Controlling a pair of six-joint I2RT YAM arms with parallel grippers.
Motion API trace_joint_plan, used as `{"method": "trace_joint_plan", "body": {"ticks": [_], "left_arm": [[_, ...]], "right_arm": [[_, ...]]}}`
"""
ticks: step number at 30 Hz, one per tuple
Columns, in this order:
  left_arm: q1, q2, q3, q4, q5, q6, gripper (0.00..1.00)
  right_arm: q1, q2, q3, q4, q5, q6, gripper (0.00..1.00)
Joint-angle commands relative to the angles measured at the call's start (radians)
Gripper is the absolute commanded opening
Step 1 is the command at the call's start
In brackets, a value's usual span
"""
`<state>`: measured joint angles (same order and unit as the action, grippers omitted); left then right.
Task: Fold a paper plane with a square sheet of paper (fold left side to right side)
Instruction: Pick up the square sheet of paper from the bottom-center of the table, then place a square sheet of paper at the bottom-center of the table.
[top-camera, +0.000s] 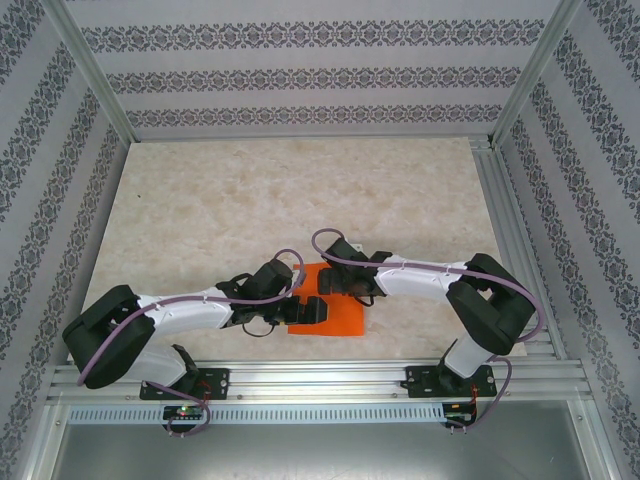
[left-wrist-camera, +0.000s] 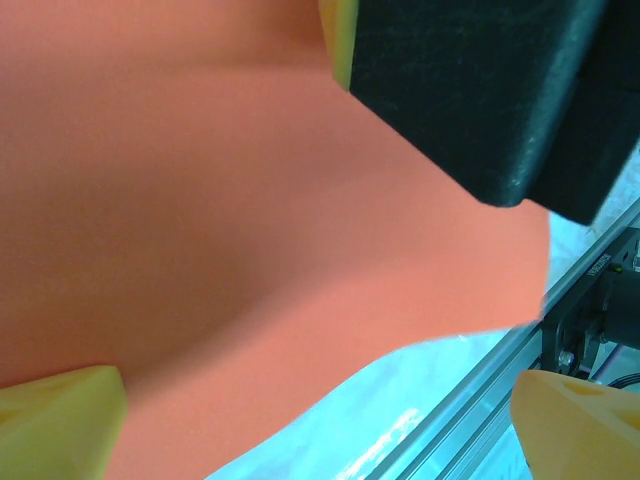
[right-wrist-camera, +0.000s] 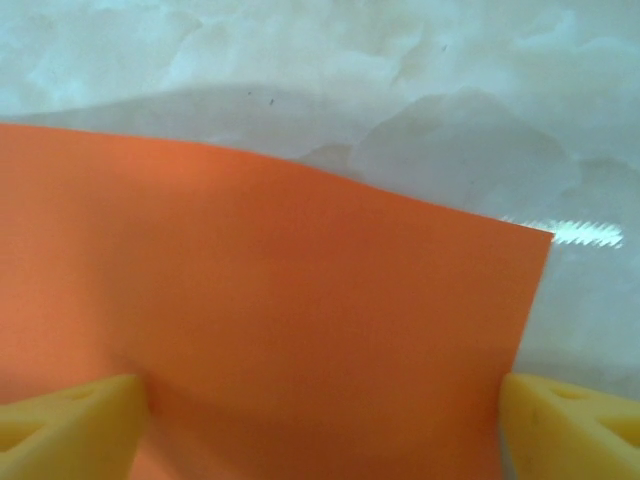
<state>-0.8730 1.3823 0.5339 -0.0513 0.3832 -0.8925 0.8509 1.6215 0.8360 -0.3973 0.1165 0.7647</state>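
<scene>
Square sheet of paper (top-camera: 346, 320): in the top view, its left and far parts were hidden beneath the left gripper (top-camera: 305, 312) and right gripper (top-camera: 338, 284). In the left wrist view the sheet was cut off top and left, and a black block (left-wrist-camera: 480, 90) was blurred, cropped and unidentifiable. In the right wrist view the fingertips (right-wrist-camera: 70, 425) were cut by the bottom edge.

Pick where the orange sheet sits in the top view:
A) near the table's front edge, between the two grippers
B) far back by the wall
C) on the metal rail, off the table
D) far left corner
A: the square sheet of paper lies flat on the table near its front edge, with the left gripper and right gripper meeting over it.
</scene>
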Motion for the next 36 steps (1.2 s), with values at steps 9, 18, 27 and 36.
{"method": "trace_joint_plan", "body": {"ticks": [9, 18, 27, 36], "left_arm": [[-0.018, -0.026, -0.009, 0.001, -0.055, -0.013, 1.00], [0.066, -0.135, 0.082, -0.072, -0.052, 0.031, 1.00], [0.370, -0.291, 0.126, -0.057, 0.196, 0.079, 1.00], [0.454, -0.284, 0.289, 0.117, 0.449, 0.097, 1.00]], "right_arm": [[-0.034, -0.099, -0.049, 0.072, -0.140, -0.003, 0.51], [-0.181, -0.291, -0.246, 0.357, -0.373, 0.029, 0.35], [-0.454, -0.529, -0.396, 0.739, -0.829, 0.084, 0.32], [-0.573, -0.694, -0.209, 0.777, -1.111, 0.121, 0.30]]}}
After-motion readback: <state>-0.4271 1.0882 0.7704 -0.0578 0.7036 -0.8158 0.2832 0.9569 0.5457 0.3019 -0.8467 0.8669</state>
